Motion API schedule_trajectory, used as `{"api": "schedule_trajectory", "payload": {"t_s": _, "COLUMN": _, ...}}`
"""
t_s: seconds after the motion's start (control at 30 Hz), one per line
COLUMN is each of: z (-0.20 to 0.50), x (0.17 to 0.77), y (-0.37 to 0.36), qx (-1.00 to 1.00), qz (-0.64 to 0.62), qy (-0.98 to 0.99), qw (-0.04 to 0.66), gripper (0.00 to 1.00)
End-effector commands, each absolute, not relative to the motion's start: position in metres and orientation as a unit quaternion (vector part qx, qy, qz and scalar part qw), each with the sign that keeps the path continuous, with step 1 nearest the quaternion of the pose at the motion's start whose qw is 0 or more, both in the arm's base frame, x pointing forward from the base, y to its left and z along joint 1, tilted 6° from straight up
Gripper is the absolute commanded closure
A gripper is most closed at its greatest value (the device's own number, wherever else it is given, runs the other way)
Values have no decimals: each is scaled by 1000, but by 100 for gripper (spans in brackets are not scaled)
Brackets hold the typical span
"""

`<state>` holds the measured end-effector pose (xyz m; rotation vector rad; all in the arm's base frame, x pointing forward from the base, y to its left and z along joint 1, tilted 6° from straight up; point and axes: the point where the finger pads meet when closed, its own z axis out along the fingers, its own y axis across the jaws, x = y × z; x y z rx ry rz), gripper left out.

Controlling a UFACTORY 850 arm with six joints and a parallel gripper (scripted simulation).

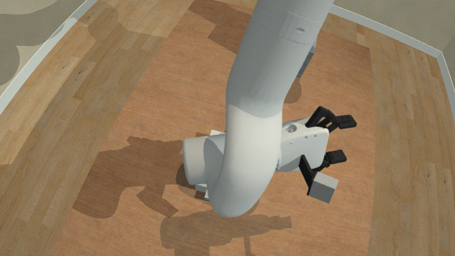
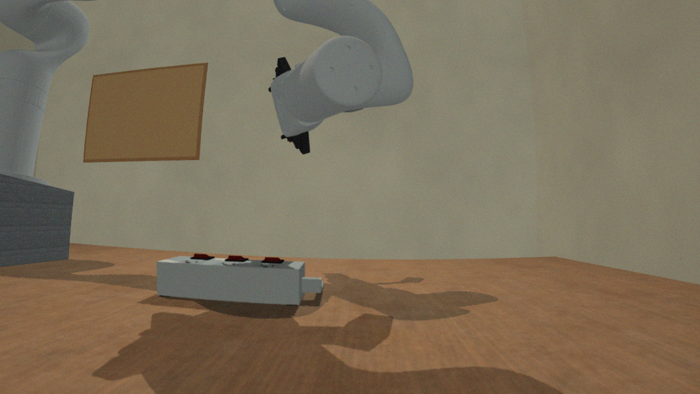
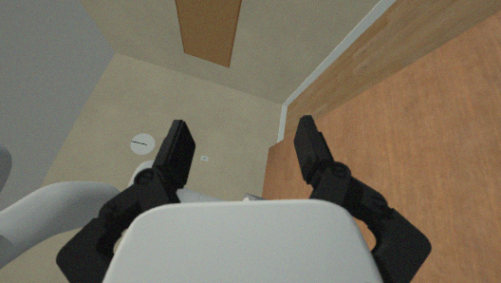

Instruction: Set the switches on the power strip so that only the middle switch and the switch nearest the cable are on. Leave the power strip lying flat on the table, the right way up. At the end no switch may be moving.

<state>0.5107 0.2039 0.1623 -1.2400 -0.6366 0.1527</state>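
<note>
The grey power strip [image 2: 230,283] lies flat on the wooden table [image 2: 490,342], right way up. Three red switches sit on top: the far one [image 2: 202,256], the middle one [image 2: 236,258] and the one nearest the cable stub [image 2: 272,260]. The cable stub [image 2: 312,284] sticks out at the strip's right end. I cannot tell which way each switch is tipped. In the top view the arm hides the strip except for a pale corner [image 1: 216,132]. My gripper [image 1: 343,138] [image 2: 289,104] [image 3: 243,130] is open and empty, high above the strip and pointing sideways, away from it.
The robot's grey base pedestal [image 2: 29,220] stands at the left behind the strip. A brown board [image 2: 144,112] hangs on the wall. The table's far edge [image 3: 272,157] shows in the wrist view. The arm's big elbow [image 1: 249,146] hangs over the strip.
</note>
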Motion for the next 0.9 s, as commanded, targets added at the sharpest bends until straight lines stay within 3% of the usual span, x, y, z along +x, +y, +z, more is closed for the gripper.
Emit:
{"api": "schedule_trajectory", "payload": {"t_s": 0.0, "z": 163, "x": 511, "y": 204, "qx": -570, "qz": 70, "qy": -294, "qw": 764, "gripper": 0}}
{"api": "schedule_trajectory", "payload": {"t_s": 0.63, "z": 162, "x": 510, "y": 204, "qx": -571, "qz": 70, "qy": -296, "qw": 763, "gripper": 0}}
{"api": "schedule_trajectory", "payload": {"t_s": 0.87, "z": 144, "x": 484, "y": 199, "qx": -573, "qz": 85, "qy": -358, "qw": 732, "gripper": 0}}
